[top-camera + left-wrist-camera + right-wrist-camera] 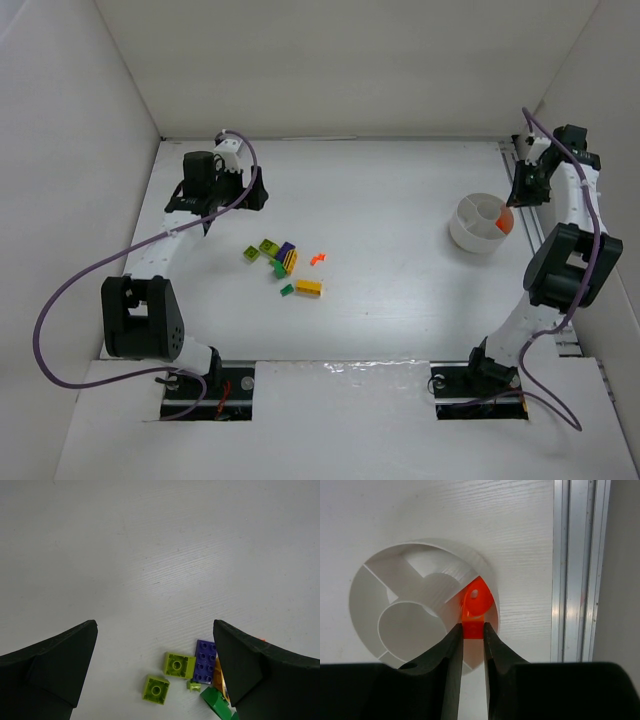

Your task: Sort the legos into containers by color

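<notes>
Both arms are built of white tubular links joined by chunky black joint housings. The left arm [140,315] and the right arm [565,265] each trail a thin purple cable [40,335] that runs loose outside the links. The left hand [154,630] has two broad, matte black fingers [50,665] with blunt wedge tips. The right hand [472,630] ends in slim black fingertips [451,650]. Each arm is bolted to a black base plate [238,385] with a small red mark, perhaps a connector.
</notes>
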You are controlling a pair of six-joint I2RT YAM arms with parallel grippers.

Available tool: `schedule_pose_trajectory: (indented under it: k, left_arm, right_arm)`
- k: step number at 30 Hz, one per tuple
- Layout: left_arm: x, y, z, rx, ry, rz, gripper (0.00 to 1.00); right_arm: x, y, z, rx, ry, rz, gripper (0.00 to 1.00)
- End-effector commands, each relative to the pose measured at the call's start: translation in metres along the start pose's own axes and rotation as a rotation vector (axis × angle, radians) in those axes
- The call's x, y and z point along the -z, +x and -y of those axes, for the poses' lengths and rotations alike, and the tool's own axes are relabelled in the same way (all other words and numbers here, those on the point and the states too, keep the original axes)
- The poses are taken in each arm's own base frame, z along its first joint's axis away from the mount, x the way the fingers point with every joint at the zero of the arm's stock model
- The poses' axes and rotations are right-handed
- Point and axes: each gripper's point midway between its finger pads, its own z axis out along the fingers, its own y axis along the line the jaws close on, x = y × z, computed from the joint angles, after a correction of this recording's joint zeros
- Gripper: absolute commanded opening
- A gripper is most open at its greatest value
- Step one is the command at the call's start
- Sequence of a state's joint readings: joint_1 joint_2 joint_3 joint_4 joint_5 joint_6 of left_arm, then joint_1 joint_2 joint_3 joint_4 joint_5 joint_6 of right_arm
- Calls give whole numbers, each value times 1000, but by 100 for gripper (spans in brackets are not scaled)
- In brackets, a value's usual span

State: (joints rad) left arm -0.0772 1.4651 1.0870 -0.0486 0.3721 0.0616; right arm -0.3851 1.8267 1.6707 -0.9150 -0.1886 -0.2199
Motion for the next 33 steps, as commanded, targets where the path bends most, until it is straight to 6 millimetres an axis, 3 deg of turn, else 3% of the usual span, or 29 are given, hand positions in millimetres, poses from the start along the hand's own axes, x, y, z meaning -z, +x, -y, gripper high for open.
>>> schedule_pose_trajectory:
  k: [1, 8, 15, 23, 33]
  left_arm:
    - [0, -5, 0, 1, -1, 26, 100]
    - [-4, 0, -7, 11, -18, 11, 100]
    - [-8, 2, -7, 14, -9, 2, 100]
    - [-8, 2, -7, 14, -9, 2, 100]
    - [-8, 6, -5, 17, 0, -7, 100]
  right_arm:
    - [5, -9, 0, -13, -9, 12, 14]
    - [2, 9, -1, -3, -9, -29, 16]
    - [4, 21, -1, 14, -3, -47, 26]
    - [15, 16, -2, 20, 4, -15, 37]
    - [22, 13, -5, 24, -2, 4, 38]
